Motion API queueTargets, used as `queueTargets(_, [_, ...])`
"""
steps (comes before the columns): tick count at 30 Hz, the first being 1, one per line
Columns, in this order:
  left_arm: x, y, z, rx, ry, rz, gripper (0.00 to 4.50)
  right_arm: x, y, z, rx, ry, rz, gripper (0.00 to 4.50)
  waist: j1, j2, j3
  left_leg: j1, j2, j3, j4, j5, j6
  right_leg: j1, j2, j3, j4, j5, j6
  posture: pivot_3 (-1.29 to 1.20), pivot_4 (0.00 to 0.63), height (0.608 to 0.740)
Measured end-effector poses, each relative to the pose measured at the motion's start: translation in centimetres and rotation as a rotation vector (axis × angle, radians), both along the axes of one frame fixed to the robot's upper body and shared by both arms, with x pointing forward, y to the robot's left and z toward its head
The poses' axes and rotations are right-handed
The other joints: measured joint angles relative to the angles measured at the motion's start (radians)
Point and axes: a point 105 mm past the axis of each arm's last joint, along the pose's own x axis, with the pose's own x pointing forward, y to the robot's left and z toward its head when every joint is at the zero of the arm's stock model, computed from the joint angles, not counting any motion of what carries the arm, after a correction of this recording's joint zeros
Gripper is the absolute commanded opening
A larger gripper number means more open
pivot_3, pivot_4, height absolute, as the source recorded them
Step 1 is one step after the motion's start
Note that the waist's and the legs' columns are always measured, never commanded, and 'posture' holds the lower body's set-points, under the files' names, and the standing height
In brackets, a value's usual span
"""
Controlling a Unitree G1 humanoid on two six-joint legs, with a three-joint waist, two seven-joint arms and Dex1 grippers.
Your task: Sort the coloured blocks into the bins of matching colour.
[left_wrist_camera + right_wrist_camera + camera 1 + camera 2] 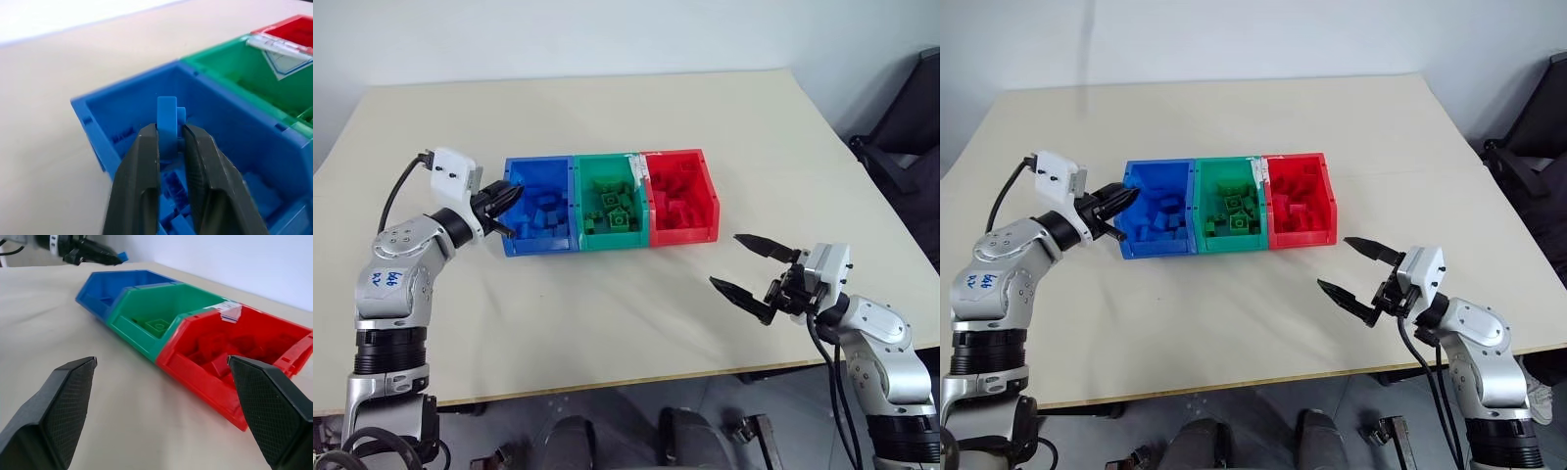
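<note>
Over the blue bin (514,240), one of three bins, the left gripper (170,142) pinches one blue block (167,122); the right gripper (742,262) gapes empty; binned blocks perhaps uncountable.

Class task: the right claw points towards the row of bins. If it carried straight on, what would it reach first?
Most likely the red bin: it lies ahead of the open right claw, with bare table between. Depth is uncertain.
</note>
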Motion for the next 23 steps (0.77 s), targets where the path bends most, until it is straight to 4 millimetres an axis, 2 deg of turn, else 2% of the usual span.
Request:
queueTargets(3, [-0.2, -0.3, -0.3, -0.012, 0.006, -0.035, 2.59, 0.0, 0.1, 0.0, 0.006, 0.000, 0.000, 4.50, 0.002, 0.000, 0.000, 0.000, 0.000, 0.000, 0.000, 0.000, 0.000, 0.000, 0.000, 0.000, -0.001, 0.000, 0.000, 0.00, 0.150, 0.740])
queueTargets(7, [-1.5, -0.3, -1.2, -0.022, 0.015, -0.098, 3.81, 0.0, 0.4, 0.2, 0.002, -0.008, 0.018, 4.50, 0.000, 0.000, 0.000, 0.000, 0.001, 0.001, 0.000, 0.000, 0.000, 0.000, 0.000, 0.000, 0.000, 0.000, 0.000, 0.00, 0.150, 0.740])
queueTargets(11, [-3.6, 1.6, -0.8, 0.015, -0.016, -0.109, 3.81, 0.2, 0.6, 0.4, -0.025, -0.022, 0.063, 4.50, -0.010, 0.000, 0.000, 0.000, 0.001, 0.001, 0.000, 0.000, 0.000, 0.000, 0.000, 0.000, 0.000, 0.000, 0.000, 0.00, 0.150, 0.740])
queueTargets(14, [-6.6, 3.4, -1.0, 0.071, -0.027, -0.142, 3.81, 0.4, 0.2, 0.0, -0.073, -0.010, 0.104, 4.50, -0.021, 0.000, 0.000, 0.001, 0.001, 0.002, -0.001, 0.000, 0.000, 0.000, 0.000, 0.000, -0.001, 0.000, 0.000, 0.00, 0.150, 0.740])
queueTargets(19, [-11.1, 5.9, -3.6, 0.158, 0.029, -0.160, 3.81, 1.2, -1.0, -0.4, -0.183, -0.003, 0.166, 4.50, -0.022, 0.000, 0.000, 0.001, 0.001, 0.002, -0.002, 0.000, 0.000, 0.000, 0.000, 0.000, -0.001, 0.000, 0.000, 0.00, 0.150, 0.740])
queueTargets(23, [-12.7, 6.9, -4.8, 0.161, 0.060, -0.121, 3.81, 1.9, -1.6, -0.5, -0.225, -0.009, 0.196, 4.50, -0.016, 0.000, 0.000, 0.002, 0.001, 0.002, 0.000, -0.001, 0.001, 0.000, -0.002, 0.000, -0.002, 0.000, 0.000, 0.00, 0.150, 0.740])
